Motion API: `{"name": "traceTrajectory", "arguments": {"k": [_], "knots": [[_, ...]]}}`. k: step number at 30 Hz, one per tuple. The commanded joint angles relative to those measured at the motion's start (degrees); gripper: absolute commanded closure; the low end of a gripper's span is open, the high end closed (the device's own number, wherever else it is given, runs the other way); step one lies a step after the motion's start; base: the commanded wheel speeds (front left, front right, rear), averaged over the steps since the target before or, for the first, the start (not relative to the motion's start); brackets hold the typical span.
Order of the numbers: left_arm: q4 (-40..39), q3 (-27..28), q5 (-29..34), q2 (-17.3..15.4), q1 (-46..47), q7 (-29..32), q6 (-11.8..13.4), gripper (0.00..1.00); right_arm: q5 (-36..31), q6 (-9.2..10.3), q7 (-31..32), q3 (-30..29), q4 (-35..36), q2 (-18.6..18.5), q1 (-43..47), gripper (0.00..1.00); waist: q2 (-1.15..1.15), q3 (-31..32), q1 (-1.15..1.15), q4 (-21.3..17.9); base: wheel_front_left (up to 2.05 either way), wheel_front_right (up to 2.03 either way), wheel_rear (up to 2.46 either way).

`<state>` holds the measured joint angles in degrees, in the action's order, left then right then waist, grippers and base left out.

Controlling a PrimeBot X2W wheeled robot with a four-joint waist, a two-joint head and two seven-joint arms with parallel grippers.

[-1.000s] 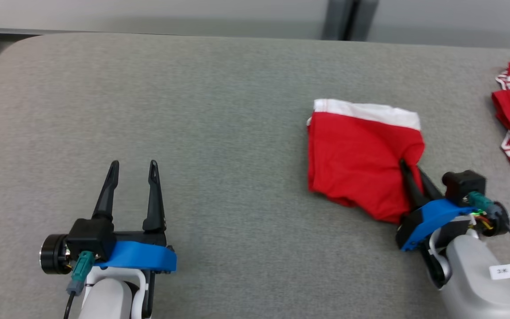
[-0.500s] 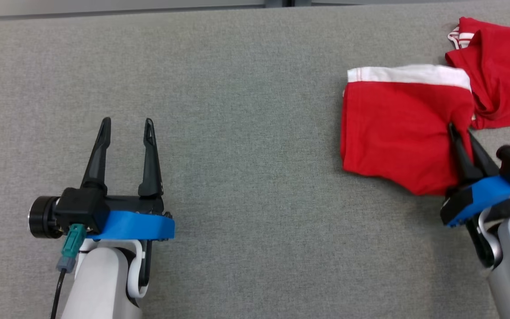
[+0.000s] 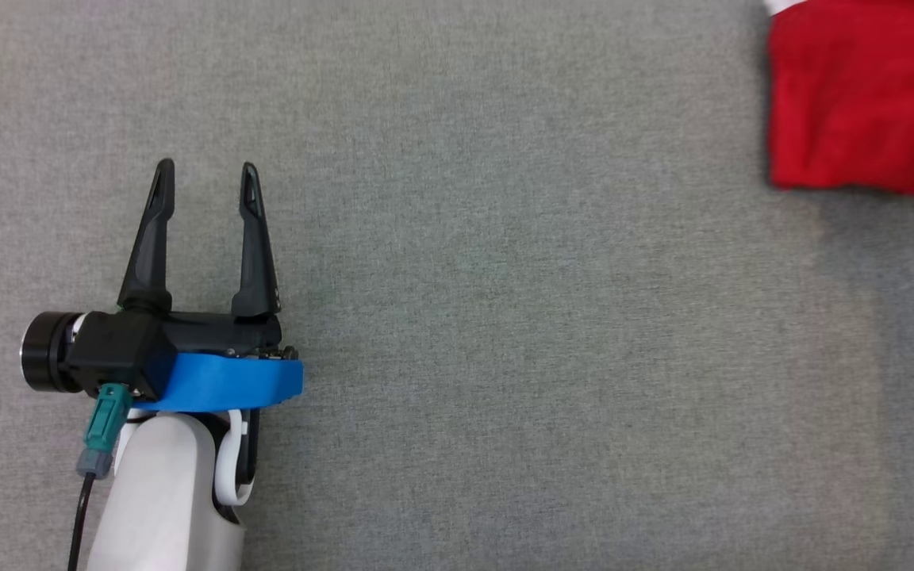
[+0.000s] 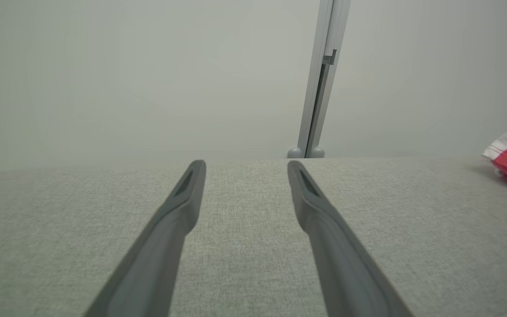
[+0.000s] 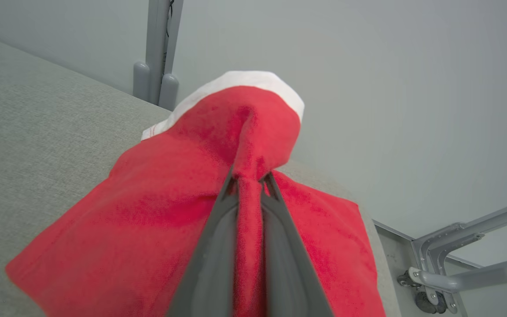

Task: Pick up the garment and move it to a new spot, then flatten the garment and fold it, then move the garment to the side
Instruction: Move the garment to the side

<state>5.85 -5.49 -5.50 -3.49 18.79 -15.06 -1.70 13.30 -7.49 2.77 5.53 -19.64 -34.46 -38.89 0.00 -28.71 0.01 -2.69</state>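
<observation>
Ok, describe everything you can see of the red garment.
The red garment is soft, knit-looking cloth with a white band along one edge. A bunched ridge of it is pinched in the shut right gripper; the rest drapes down, folded, over the grey fabric surface. Whether its low edge touches that surface is unclear. The head view has it at top right.

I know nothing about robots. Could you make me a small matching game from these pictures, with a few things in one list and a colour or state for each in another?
Things:
1. left gripper
2. right gripper
3. garment
4. table

States:
a. grey
b. shut on fabric
c. red with a white band
d. open, holding nothing

Pairs: 1-d, 2-b, 3-c, 4-a
</observation>
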Motion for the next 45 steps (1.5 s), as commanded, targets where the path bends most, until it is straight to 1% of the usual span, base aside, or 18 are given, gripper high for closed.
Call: {"name": "traceTrajectory", "arguments": {"k": [1, 2, 3, 4, 8, 14, 15, 20, 22, 23, 28, 33, 39, 45], "knots": [[-0.36, 0.11, 0.38, -0.3, 1.07, -0.15, -0.18, 0.0, 0.51, -0.02, 0.66, -0.14, -0.21, -1.62, -1.44, 1.0, 0.0, -1.07, -0.01, 0.66, 0.0, 0.0, 0.0], [-0.79, 0.11, 0.54, -0.38, 1.65, -0.15, -0.17, 0.0, 1.46, -0.02, 2.27, -0.5, -1.22, -4.49, -2.77, 1.0, 0.0, -2.13, -0.01, 0.83, 0.0, 0.0, 0.0], [-1.03, 0.09, 0.54, -0.37, 2.03, -0.15, -0.18, 0.0, 1.77, -0.02, 2.77, -0.77, -1.8, -5.87, -3.5, 1.0, 0.0, -2.64, -0.01, 0.97, 0.0, 0.0, 0.0], [-1.03, 0.09, 0.54, -0.37, 2.03, -0.15, -0.18, 0.0, 1.77, -0.02, 2.77, -0.77, -1.8, -5.87, -3.5, 1.0, 0.0, -2.64, -0.01, 0.97, 0.0, 0.0, 0.0], [-1.47, -0.19, 0.86, -0.4, 2.84, -0.15, -0.31, 0.0, 1.93, -0.02, 4.59, -0.98, -4.82, -10.75, -5.52, 1.0, 0.0, -4.06, -0.01, 1.51, 0.0, 0.0, 0.0], [-1.9, -0.63, 1.13, -0.46, 3.87, -0.15, -0.57, 0.0, 1.47, -0.01, 6.48, 0.33, -10.34, -15.77, -7.81, 1.0, 0.0, -5.17, -0.01, 2.55, 0.0, 0.0, 0.0], [-2.0, -0.56, 1.04, -0.52, 3.83, -0.15, -0.53, 0.0, 0.98, -0.01, 6.43, 0.25, -12.17, -16.72, -9.06, 1.0, 0.0, -5.35, -0.01, 2.72, 0.0, 0.0, 0.0], [-1.99, -0.82, 1.15, -0.46, 3.57, -0.15, -0.29, 0.0, 0.21, -0.01, 7.2, 0.62, -16.04, -16.53, -11.8, 1.0, 0.0, -5.8, -0.01, 3.01, 0.0, 0.0, 0.0], [-1.85, -1.03, 1.16, -0.4, 3.64, -0.15, -0.21, 0.0, -0.29, -0.01, 6.53, 0.28, -17.0, -16.31, -12.97, 0.38, 0.0, -5.87, -0.01, 3.14, 0.0, 0.0, 0.0], [-1.76, -1.13, 1.14, -0.37, 3.68, -0.15, -0.18, 0.0, -0.58, -0.01, 6.31, 0.14, -17.64, -15.98, -13.27, 0.0, 0.0, -5.85, -0.01, 3.18, 0.0, 0.0, 0.0], [-1.08, -0.9, 0.78, -0.41, 3.13, -0.15, -0.04, 0.0, -2.9, -0.01, 4.05, -0.64, -19.82, -14.32, -15.24, 0.0, 0.0, -4.91, -0.01, 3.06, 0.0, 0.0, 0.0], [0.08, -0.15, 0.43, -0.46, 1.52, -0.15, 0.08, 0.0, -5.18, -0.02, -1.37, -2.28, -21.03, -11.32, -16.03, 0.0, 0.0, -1.86, -0.01, 2.88, 0.0, 0.0, 0.0], [1.57, 1.08, -0.38, -0.6, -2.1, -0.15, 0.38, 0.0, -5.95, -0.02, -9.35, -2.7, -20.77, -4.47, -12.28, 0.0, 0.0, 4.4, -0.01, 2.81, 0.0, 0.0, 0.0], [2.82, 2.5, -0.91, -0.96, -6.43, -0.15, 0.65, 0.0, -5.95, -0.02, -14.62, -0.64, -18.19, 4.81, -6.75, 0.0, 0.0, 11.01, -0.01, 3.06, 0.0, 0.0, 0.0]]}}
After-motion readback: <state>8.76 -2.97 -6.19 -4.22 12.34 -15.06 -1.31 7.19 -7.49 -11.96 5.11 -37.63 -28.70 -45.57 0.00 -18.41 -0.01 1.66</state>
